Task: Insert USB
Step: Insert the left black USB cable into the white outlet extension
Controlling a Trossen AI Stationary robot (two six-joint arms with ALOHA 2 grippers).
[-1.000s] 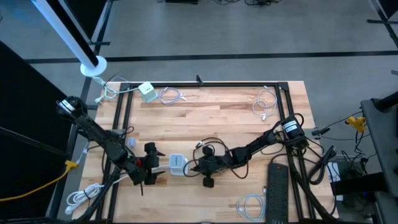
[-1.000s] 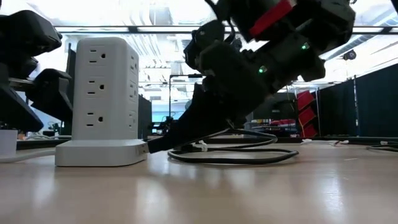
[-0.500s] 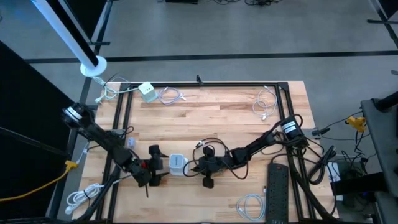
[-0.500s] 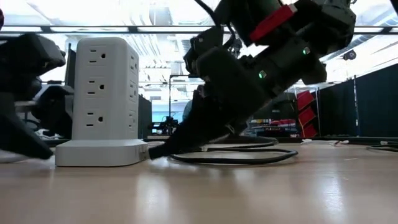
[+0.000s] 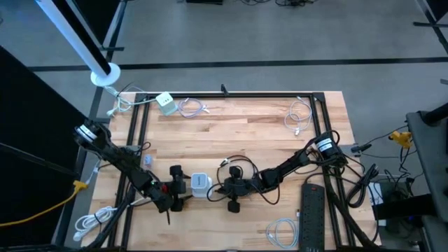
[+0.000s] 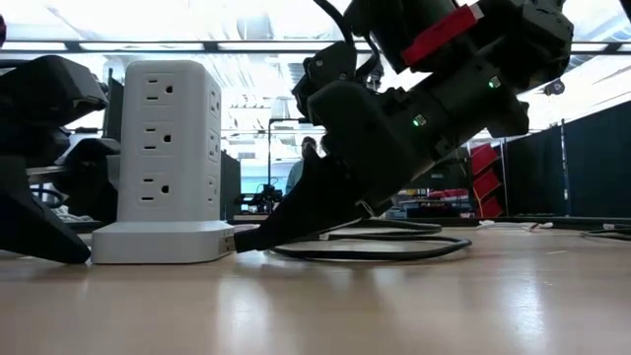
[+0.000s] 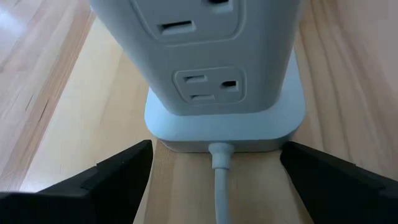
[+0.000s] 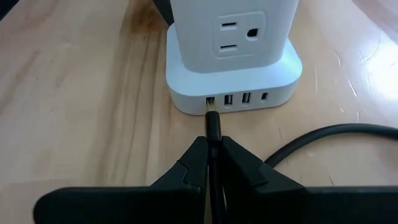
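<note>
A white power tower (image 5: pixel 199 183) stands on its square base (image 8: pixel 233 87) at mid-table, with a row of USB ports along the base's side. My right gripper (image 5: pixel 222 187) is at the tower's right, shut on a black USB cable's plug (image 8: pixel 212 127). The plug's tip (image 8: pixel 211 102) is at the leftmost port; how far in it is, I cannot tell. The cable (image 8: pixel 323 134) loops away on the table. My left gripper (image 5: pixel 175 186) is open at the tower's left. Its fingers (image 7: pixel 118 171) stand on either side of the base, apart from it, with the tower's white cord (image 7: pixel 221 177) between them. My right gripper pinches the black USB plug's body (image 8: pixel 213 142) between its two fingers, just behind the tip. The fingers come from the table's right, slanting down, and lie along the plug. The plug points at the tower's base just above the table (image 6: pixel 246 238), and the cable trails slack behind.
Coiled white cables lie at the far left (image 5: pixel 192 107), the far right (image 5: pixel 299 115), the near right (image 5: pixel 280 231) and the near left (image 5: pixel 94 220). A small white adapter (image 5: pixel 166 101) sits at the far left. A black power strip (image 5: pixel 311 217) lies along the right edge.
My left gripper has come down beside the tower, and its open fingers now flank the base. My right gripper has stayed shut on the plug, with its tip at the tower's base.
</note>
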